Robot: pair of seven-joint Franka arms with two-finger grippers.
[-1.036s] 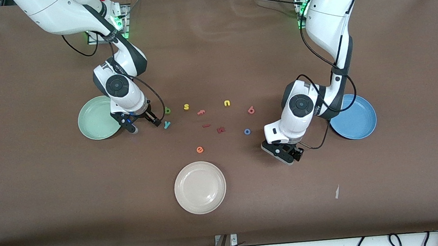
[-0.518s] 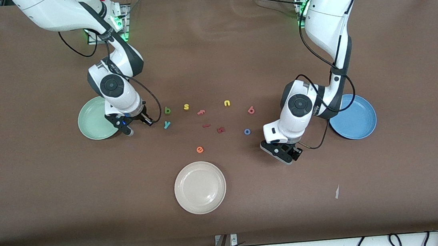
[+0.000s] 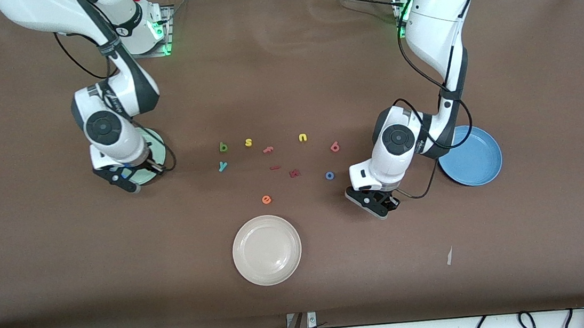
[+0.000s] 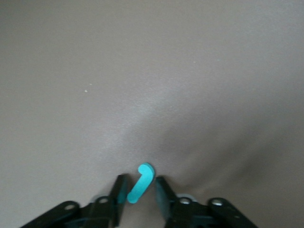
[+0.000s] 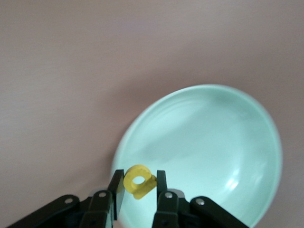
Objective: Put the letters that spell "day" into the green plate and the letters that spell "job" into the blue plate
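Note:
My right gripper [image 3: 143,177] is shut on the yellow "a" [image 5: 138,181] and hangs over the rim of the green plate [image 5: 213,142], which the arm mostly covers in the front view [image 3: 158,148]. My left gripper [image 3: 383,207] is down at the table between the blue plate [image 3: 476,159] and the cream plate. Its jaws are closing around the teal "j" [image 4: 145,172], which lies slantwise between them. On the table in the middle lie the green "d" [image 3: 223,147], teal "y" [image 3: 223,166], salmon "b" [image 3: 335,147] and blue "o" [image 3: 329,175].
A cream plate [image 3: 267,250] sits nearest the front camera. Other loose letters lie among the task's: yellow "s" [image 3: 248,142], yellow "u" [image 3: 303,138], pink "f" [image 3: 268,149], orange "e" [image 3: 266,199] and two dark red pieces [image 3: 294,173].
My right gripper has carried the "a" from beside the "y" toward the right arm's end, over the green plate. The left gripper's fingers have closed in on the "j".

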